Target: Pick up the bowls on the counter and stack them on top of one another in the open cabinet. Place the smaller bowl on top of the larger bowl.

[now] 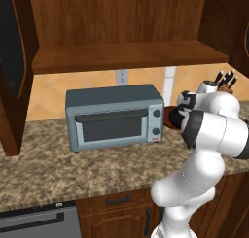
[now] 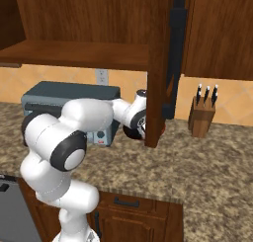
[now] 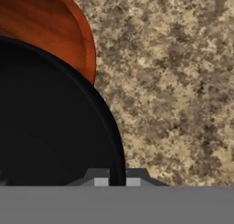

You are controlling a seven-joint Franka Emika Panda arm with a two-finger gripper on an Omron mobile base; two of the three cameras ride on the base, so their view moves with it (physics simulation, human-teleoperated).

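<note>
Bowl point(image 3: 50, 127) gripped at dark rim by closed gripper point(image 3: 117, 181), right of toaster oven point(image 1: 114, 116) on counter point(image 3: 173, 81). Knife block point(image 2: 201, 116) further right. Cabinet door point(image 2: 159, 63) partly masks hand.

A grey toaster oven point(image 1: 115, 116) stands against the tiled wall, below an outlet point(image 1: 121, 77) — a knife block point(image 2: 201, 116) stands well apart, further along.
</note>
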